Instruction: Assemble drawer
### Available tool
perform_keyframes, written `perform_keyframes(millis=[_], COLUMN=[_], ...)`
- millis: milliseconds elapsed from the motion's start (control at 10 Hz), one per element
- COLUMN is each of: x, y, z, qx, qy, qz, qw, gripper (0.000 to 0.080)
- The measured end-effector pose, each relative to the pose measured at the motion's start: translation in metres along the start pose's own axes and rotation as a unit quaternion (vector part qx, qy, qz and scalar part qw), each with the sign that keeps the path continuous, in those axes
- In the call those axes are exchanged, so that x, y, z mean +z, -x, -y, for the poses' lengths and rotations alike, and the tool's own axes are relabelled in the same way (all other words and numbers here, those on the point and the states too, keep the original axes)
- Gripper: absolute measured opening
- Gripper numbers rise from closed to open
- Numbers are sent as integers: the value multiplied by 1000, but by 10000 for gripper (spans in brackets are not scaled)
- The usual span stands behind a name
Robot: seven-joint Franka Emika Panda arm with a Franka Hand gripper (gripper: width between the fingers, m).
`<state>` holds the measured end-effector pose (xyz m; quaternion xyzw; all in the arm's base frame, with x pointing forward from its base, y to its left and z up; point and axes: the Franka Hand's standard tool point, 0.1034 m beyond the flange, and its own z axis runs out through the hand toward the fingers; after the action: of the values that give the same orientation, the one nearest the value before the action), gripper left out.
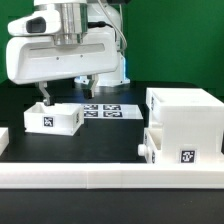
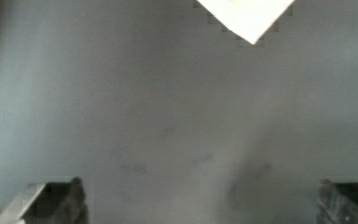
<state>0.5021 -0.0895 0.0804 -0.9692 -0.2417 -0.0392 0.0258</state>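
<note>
The large white hollow shell point(image 1: 185, 110) stands at the exterior view's right. A knobbed tray point(image 1: 168, 148) with a tag sits low against the shell's front, its knob point(image 1: 143, 150) pointing to the exterior view's left. I cannot tell how deep it sits in the shell. A second tray point(image 1: 55, 119) with a tag lies on the black table at the left. My gripper point(image 1: 66, 93) hangs open and empty just above and behind this tray. In the wrist view the gripper point(image 2: 202, 205) has its fingers point(image 2: 51, 203) wide apart over bare table, and a white corner point(image 2: 250, 15) shows ahead.
The marker board point(image 1: 108, 110) lies flat between the left tray and the shell. A long low white rail point(image 1: 100, 180) runs along the table's front edge. A green wall stands behind the table.
</note>
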Motion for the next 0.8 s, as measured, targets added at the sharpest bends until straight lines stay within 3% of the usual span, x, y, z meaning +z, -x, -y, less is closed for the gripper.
perform_keyframes(millis=[200, 400, 600, 800], x=[1, 7, 11, 13], y=[2, 24, 29, 30], z=[1, 8, 17, 18], qx=[92, 218, 292, 290], qy=[-5, -13, -13, -14], qz=[-3, 12, 22, 24], qw=[996, 976, 956, 957], gripper=[649, 649, 649, 649])
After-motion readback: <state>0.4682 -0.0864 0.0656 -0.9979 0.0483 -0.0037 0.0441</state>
